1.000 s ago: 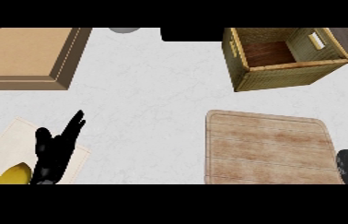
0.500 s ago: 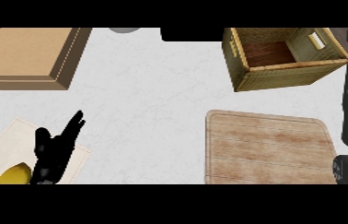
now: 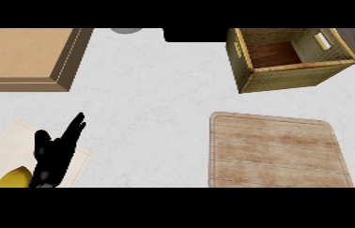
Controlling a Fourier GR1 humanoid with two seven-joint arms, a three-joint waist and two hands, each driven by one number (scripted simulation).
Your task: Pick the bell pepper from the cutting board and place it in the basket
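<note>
Head view, white counter (image 3: 152, 105), cutting board (image 3: 273, 149), basket (image 3: 288, 58)

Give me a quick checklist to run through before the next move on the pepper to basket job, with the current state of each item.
1. Bell pepper in sight: not ok; none shows on the cutting board or elsewhere.
2. Basket open and free inside: ok; its bare floor shows.
3. Left hand free: ok; open with straight fingers, holding nothing, over a pale mat.
4. Right hand located: not ok; it does not show in the head view.
5. Yellow object at the lower left edge identified: cannot tell; mostly cut off.
</note>
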